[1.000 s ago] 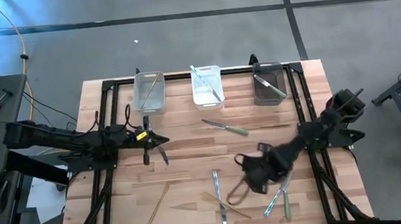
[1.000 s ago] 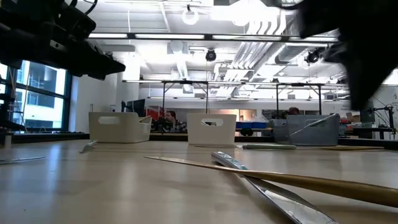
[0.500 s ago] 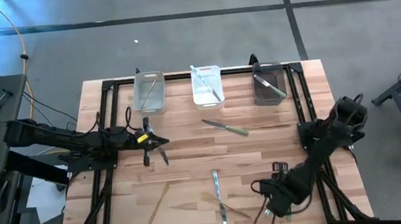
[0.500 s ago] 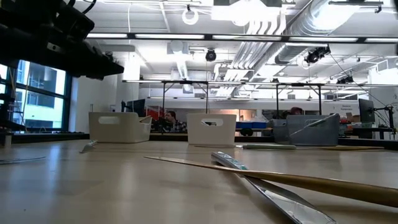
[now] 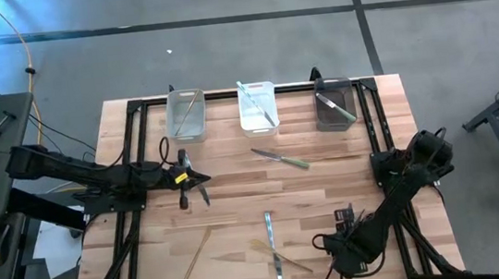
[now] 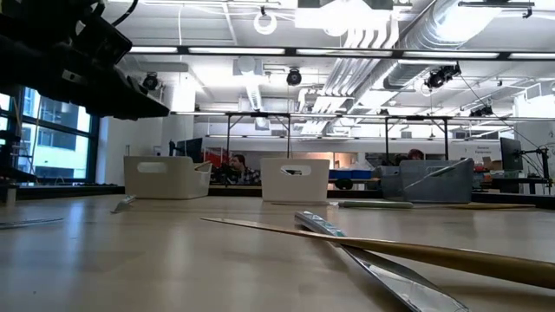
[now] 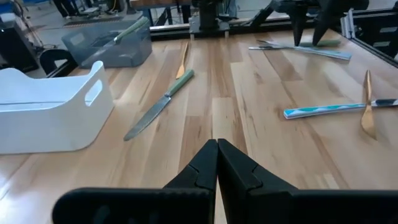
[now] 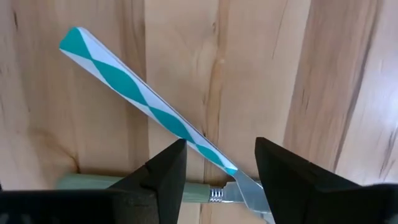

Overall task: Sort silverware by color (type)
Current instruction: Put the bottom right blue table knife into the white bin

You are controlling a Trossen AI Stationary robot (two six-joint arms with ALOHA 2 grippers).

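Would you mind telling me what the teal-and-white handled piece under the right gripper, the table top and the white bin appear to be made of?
Teal-and-white handle: looks like smooth plastic or a printed coating, with crisp diamond patterning; its far end turns to shiny metal.
Table top: wood planks, light matte finish, with visible grain and joints.
White bin: probably moulded plastic, matte and opaque, with a cut-out handle slot.

Three bins (image 5: 258,107) in a row along the table's (image 5: 235,173) far edge (each with cutlery inside), one knife (image 5: 280,158) lying just before the middle bin, more silverware (image 5: 272,247) scattered near the front edge
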